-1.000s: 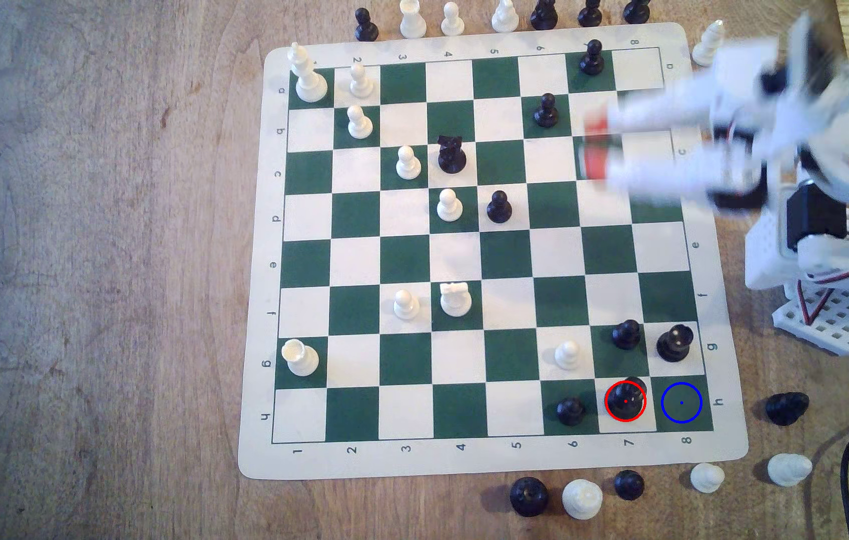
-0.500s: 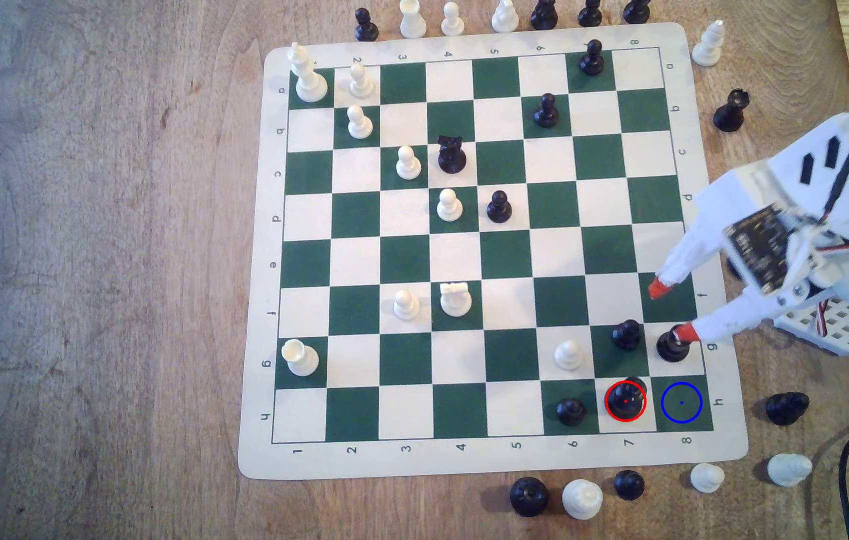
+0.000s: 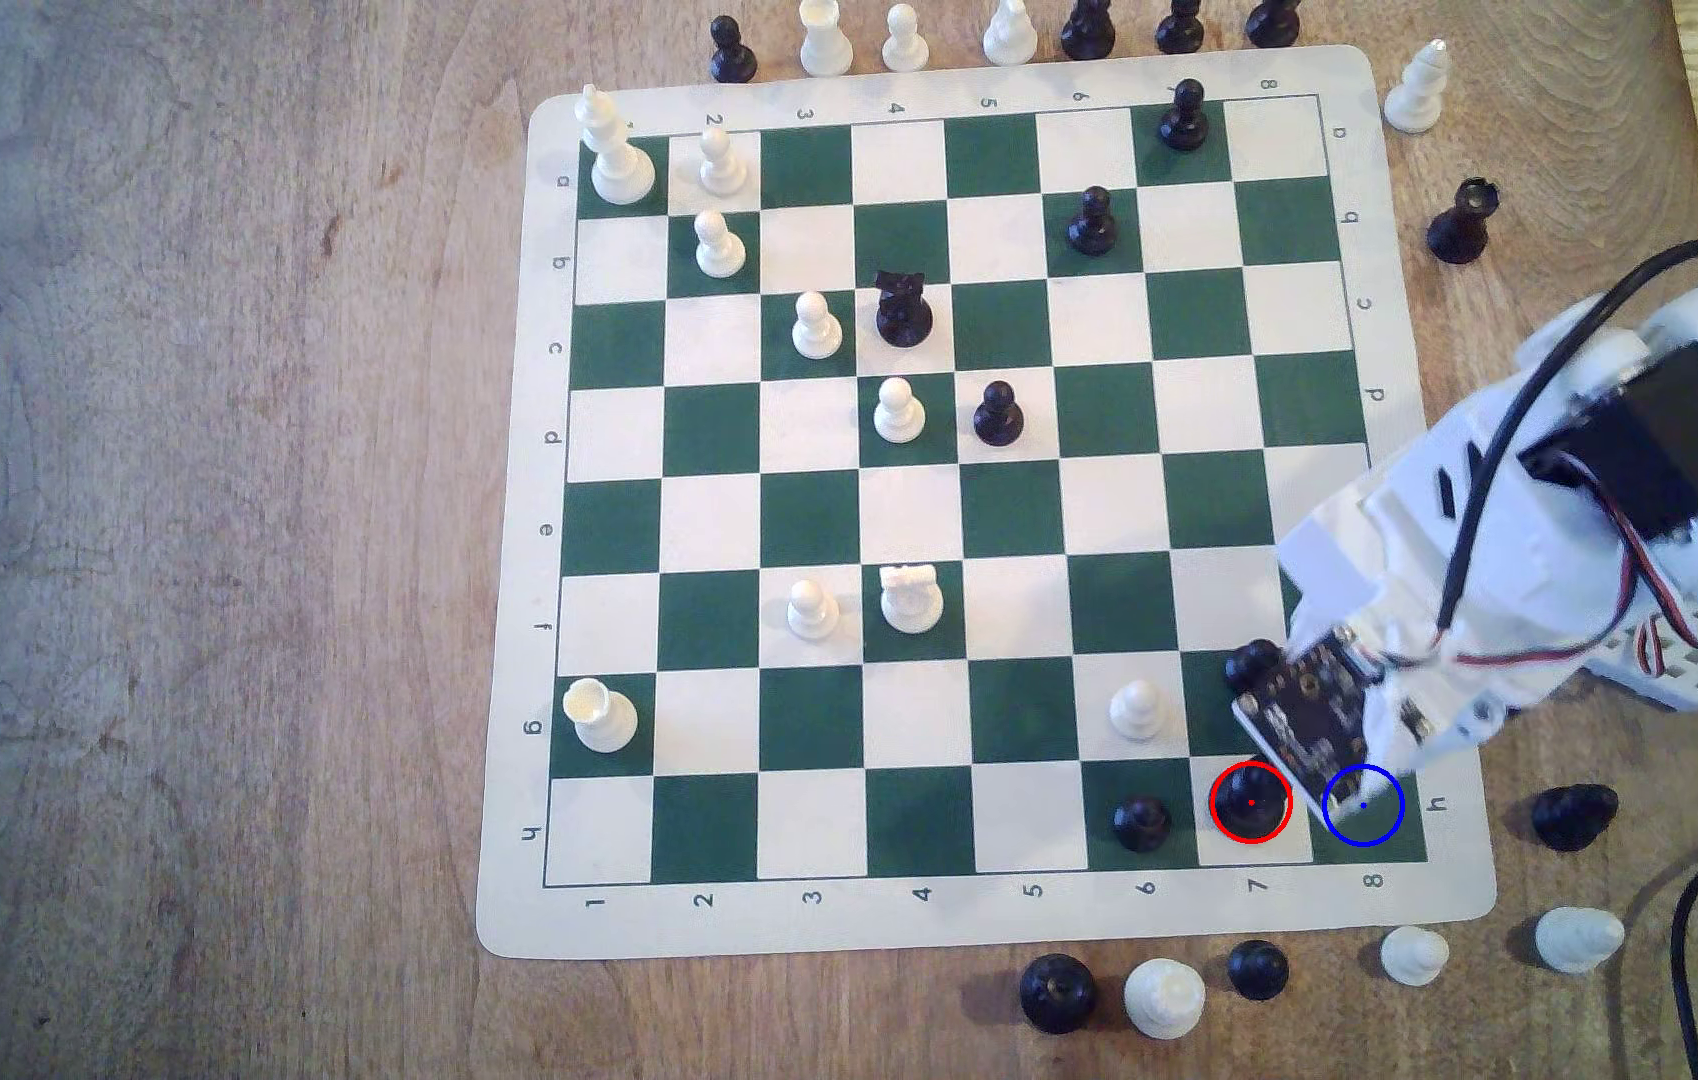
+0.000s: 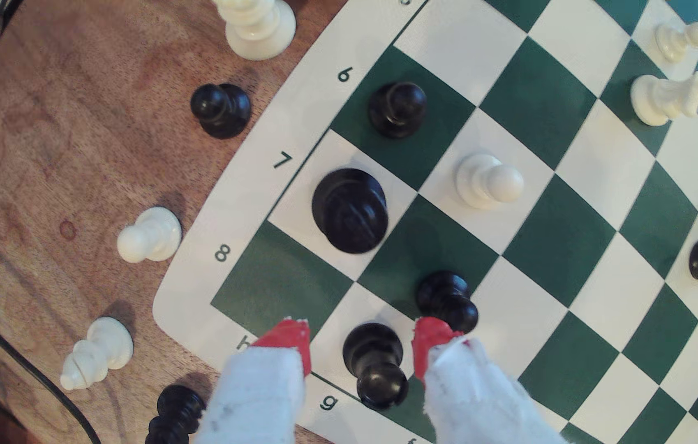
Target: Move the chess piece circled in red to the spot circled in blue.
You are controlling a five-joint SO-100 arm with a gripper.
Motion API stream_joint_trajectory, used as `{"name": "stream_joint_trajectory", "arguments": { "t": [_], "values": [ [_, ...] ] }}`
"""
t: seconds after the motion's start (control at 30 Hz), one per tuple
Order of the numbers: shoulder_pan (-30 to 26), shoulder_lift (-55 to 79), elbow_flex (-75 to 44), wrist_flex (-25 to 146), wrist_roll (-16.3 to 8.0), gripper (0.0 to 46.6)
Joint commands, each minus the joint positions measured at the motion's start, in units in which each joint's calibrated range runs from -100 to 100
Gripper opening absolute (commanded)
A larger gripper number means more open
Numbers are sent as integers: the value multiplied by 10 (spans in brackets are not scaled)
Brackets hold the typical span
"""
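Red-tipped and spread apart, the gripper (image 4: 362, 341) hangs over the board's corner with nothing between its fingers but air above a black piece on g8 (image 4: 375, 365), which it straddles without clamping. The chess piece (image 4: 349, 209) stands upright on the white h7 square, inside the red ring in the exterior view (image 3: 1250, 802), a little ahead of the fingertips and untouched. The spot (image 4: 281, 277), the dark green corner square h8, lies just beside it and is bare; in the exterior view the wrist overhangs part of the blue ring (image 3: 1377, 820).

The step in hand looks like the approach: the jaws are not yet over the target. The next move likely calls for shifting forward past the g8 piece, then lowering around the bulky piece's narrower top.

Room is tight. A black pawn (image 4: 445, 301) on g7 sits touching or nearly touching one red fingertip (image 4: 428, 337), and another black pawn (image 4: 396, 109) stands on h6. Beyond h8 the board's pale border (image 4: 193, 281) ends at the wooden table (image 4: 61, 141).
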Motion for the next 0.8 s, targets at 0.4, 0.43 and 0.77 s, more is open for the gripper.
{"name": "stream_joint_trajectory", "arguments": {
  "t": [0.4, 0.43, 0.77],
  "values": [
    [-17, 143, -85, -89, -6, 138],
    [-16, 146, -84, -93, -6, 139],
    [-20, 162, -84, -121, -8, 130]
  ]
}}
